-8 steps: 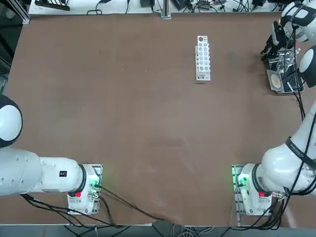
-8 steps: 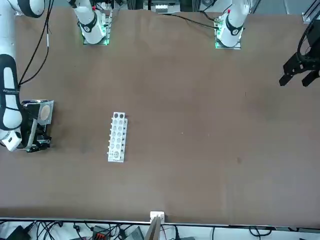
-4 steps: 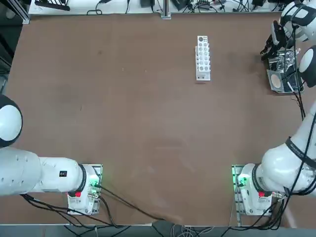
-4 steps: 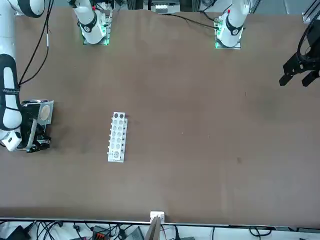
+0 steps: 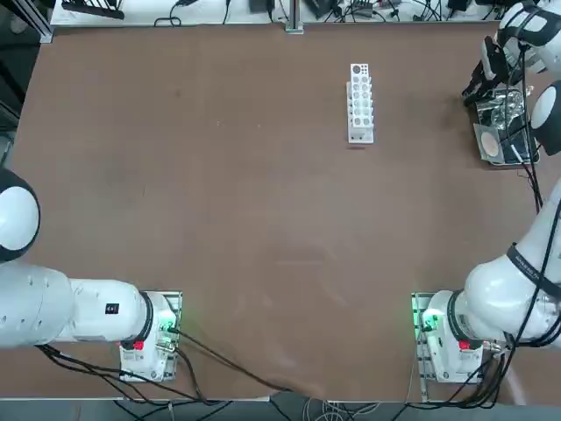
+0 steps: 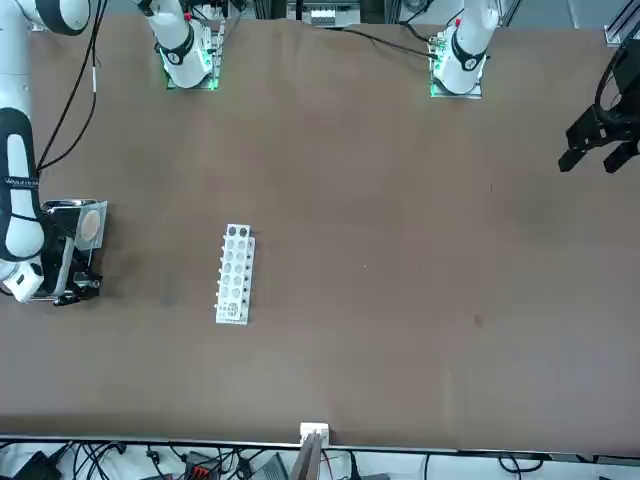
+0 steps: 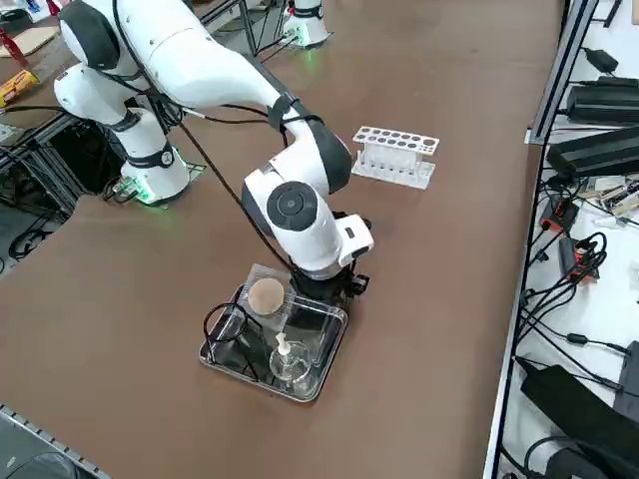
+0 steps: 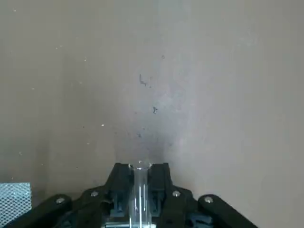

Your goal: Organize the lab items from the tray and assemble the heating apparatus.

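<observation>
Nothing on the table has shifted since the earlier frames: you will find the right arm at the same spot over the tray, and the white test-tube rack (image 5: 360, 103) in its former place.

1. Locate the right gripper (image 7: 318, 296). It points down at the far edge of the shiny metal tray (image 7: 324, 365), at the right-hand edge of the brown table (image 5: 263, 219) as the robot sees it.
2. Check the jaws in the wrist view. The right gripper (image 8: 140, 176) has its fingers (image 8: 122, 183) clenched on a clear glass tube (image 8: 140, 199), which stands upright between them.
3. Check the tray contents in the right side view:
   - The grey mesh square with tan round centre (image 7: 266, 295) lies at the tray corner just beside the gripper.
   - The black wire ring tripod (image 7: 228, 324) lies along the tray's side nearer the arm's base.
   - The small clear burner (image 7: 288, 361) stands upright at the near end of the tray.
4. Note that a corner of the mesh (image 8: 14, 202) also shows beside the fingers in the wrist view.
5. Confirm the rack (image 7: 394, 155) stands on the table well apart from the tray.
</observation>
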`<state>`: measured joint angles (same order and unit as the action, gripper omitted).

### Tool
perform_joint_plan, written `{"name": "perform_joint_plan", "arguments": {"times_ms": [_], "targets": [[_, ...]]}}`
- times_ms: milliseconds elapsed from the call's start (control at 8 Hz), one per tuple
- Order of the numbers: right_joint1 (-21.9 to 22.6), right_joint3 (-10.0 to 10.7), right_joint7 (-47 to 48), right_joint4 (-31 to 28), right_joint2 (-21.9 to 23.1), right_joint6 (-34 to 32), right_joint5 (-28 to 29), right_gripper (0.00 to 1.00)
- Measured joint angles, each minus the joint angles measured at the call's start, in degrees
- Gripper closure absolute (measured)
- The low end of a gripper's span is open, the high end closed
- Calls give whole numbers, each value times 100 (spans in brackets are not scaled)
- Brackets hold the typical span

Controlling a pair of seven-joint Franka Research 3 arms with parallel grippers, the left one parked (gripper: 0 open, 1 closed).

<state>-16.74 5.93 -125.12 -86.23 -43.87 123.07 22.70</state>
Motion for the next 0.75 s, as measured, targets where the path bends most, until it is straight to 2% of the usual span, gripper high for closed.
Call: {"name": "perform_joint_plan", "arguments": {"times_ms": [750], "targets": [[47, -2, -63, 69, 6, 0, -80, 77]]}}
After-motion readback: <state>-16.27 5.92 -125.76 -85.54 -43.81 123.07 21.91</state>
